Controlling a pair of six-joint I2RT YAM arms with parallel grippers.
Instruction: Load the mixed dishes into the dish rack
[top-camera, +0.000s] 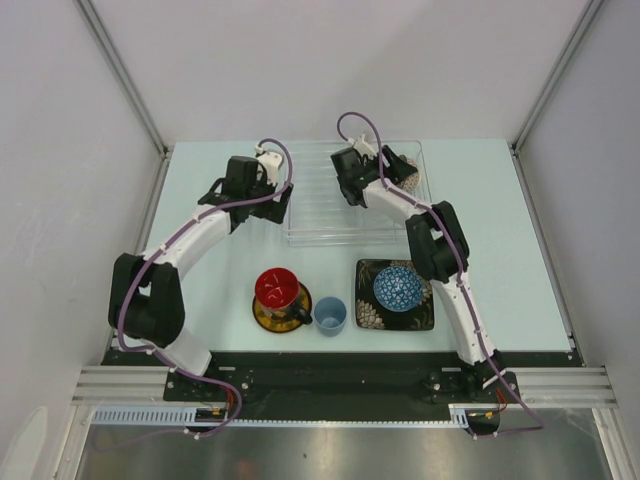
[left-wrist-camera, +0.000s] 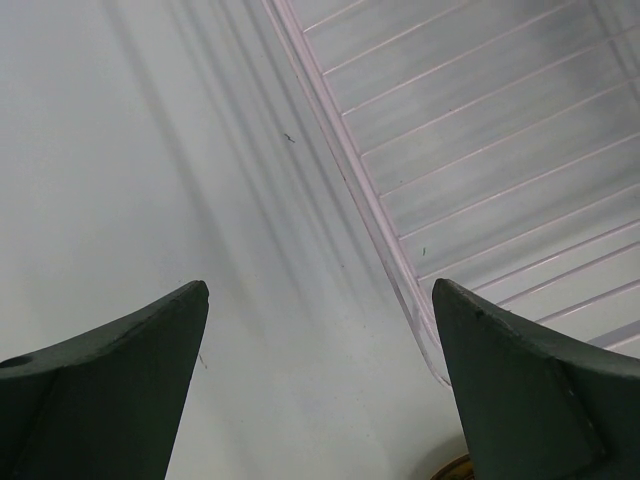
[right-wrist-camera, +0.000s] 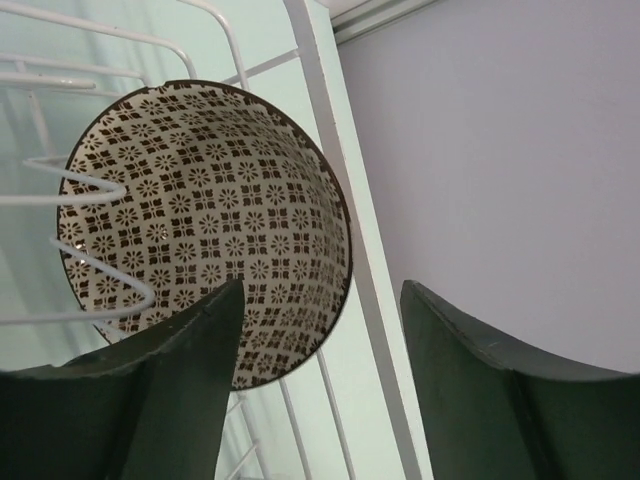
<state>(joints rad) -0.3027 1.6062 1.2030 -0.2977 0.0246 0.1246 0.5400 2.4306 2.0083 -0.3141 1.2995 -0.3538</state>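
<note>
A pale green desk (top-camera: 500, 250) carries everything. Towards its far middle a clear, see-through plastic rectangular dish rack (top-camera: 320, 225) with a raised rim and parallel ribs is set.

The left tool (top-camera: 280, 205) is held above the bare desk just beside the rack's left edge. In the left wrist view its two dark fingers (left-wrist-camera: 130, 390) are spread wide, and nothing is gripped between them; the desk surface, the rack's rim (left-wrist-camera: 375, 210) and ribs, and a bit of the saucer's edge are seen past them.

The right tool (top-camera: 398, 170) is placed over the far right corner of the rack. Its fingers (right-wrist-camera: 160, 400) are parted, and nothing is clamped between them.

Near the front of the desk, to the right, a black floral square plate (top-camera: 368, 315) is laid flat, just in front of the rack. A blue patterned bowl (top-camera: 397, 288) is set upright on it.

To the left of the plate a yellow-brown saucer (top-camera: 262, 315) is seen, and a dark mug with a red lining (top-camera: 277, 288) is stood on it. A light blue cup (top-camera: 330, 315) is stood upright on the desk between the saucer and the plate, just beside the saucer.

A small brown-white patterned bowl (right-wrist-camera: 200, 220) is already in the rack's far right corner, tilted on its side with its inside turned towards the right tool. Its lower edge is overlapped by one finger in the right wrist view.
</note>
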